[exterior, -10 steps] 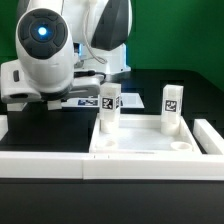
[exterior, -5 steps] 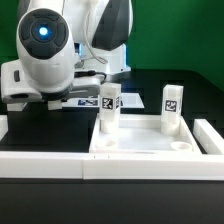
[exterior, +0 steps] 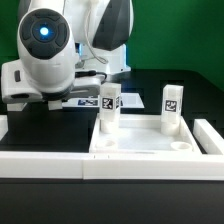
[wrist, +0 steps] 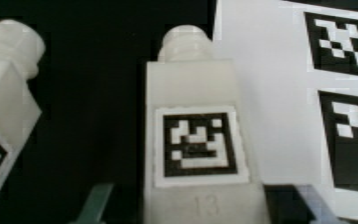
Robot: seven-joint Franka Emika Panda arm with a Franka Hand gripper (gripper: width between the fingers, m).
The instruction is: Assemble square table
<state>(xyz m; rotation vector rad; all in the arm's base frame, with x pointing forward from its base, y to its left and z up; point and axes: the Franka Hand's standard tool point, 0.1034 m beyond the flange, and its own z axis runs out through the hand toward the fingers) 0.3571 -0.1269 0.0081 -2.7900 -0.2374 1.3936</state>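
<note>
In the wrist view a white leg (wrist: 197, 130) with a black tag lies lengthwise on the black table between my gripper (wrist: 197, 203) fingers. One finger (wrist: 297, 200) is at the leg's side; the other finger (wrist: 101, 200) is at its other side, so the jaws are closed on it. A second leg (wrist: 7, 90) lies beside it. In the exterior view the white square tabletop (exterior: 140, 138) lies in the middle, with two legs upright at its far corners (exterior: 108, 108) (exterior: 172, 108). The gripper fingers show below the wrist there.
The marker board (wrist: 336, 80) lies right beside the leg between my fingers; it also shows in the exterior view (exterior: 85, 100) behind the arm. The low white border wall (exterior: 40, 165) runs along the front and up the exterior view's right (exterior: 208, 135).
</note>
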